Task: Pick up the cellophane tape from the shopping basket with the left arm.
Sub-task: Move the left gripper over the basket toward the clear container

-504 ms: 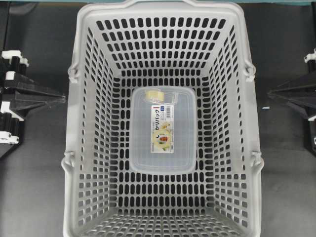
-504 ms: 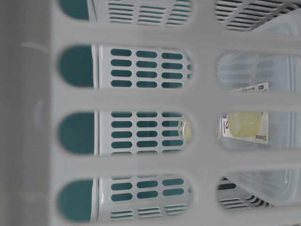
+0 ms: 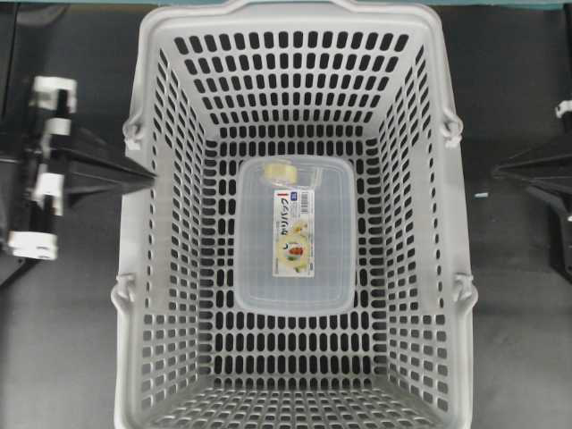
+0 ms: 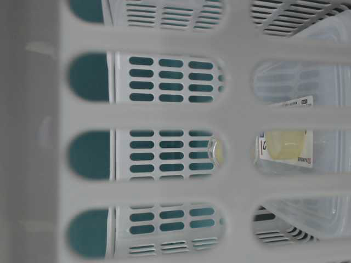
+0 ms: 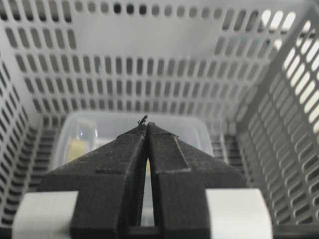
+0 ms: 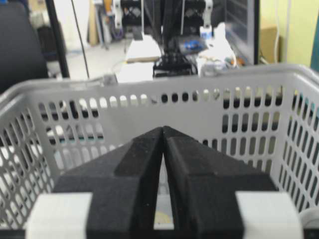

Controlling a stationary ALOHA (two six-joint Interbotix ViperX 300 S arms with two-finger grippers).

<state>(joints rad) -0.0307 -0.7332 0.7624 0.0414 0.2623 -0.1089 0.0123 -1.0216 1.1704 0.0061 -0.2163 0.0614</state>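
Observation:
The light grey shopping basket [image 3: 134, 223] fills the middle of the overhead view. The cellophane tape [image 3: 286, 172], a small pale yellowish roll in clear wrapping, lies at the far end of a clear plastic box [image 3: 295, 286] on the basket floor. In the left wrist view the tape [image 5: 79, 147] shows left of the fingers, at the box's left end. My left gripper [image 3: 152, 181] is shut and empty, its tip over the basket's left wall, well left of the tape. From the left wrist, the left gripper [image 5: 146, 124] points into the basket. My right gripper [image 3: 497, 170] is shut and empty outside the right wall.
The clear box carries a white printed label [image 3: 293, 231]. Slotted basket walls [image 5: 279, 149] rise steeply on all sides around the box. Swing-handle hinges [image 3: 132, 132] stick out at the rim. Dark tabletop [image 3: 63, 340] lies either side of the basket. The right wrist view faces the basket wall [image 6: 149, 107].
My left gripper has moved right toward the basket, its tip now over the left wall. The right arm has shifted slightly outward. Tape and box have not moved.

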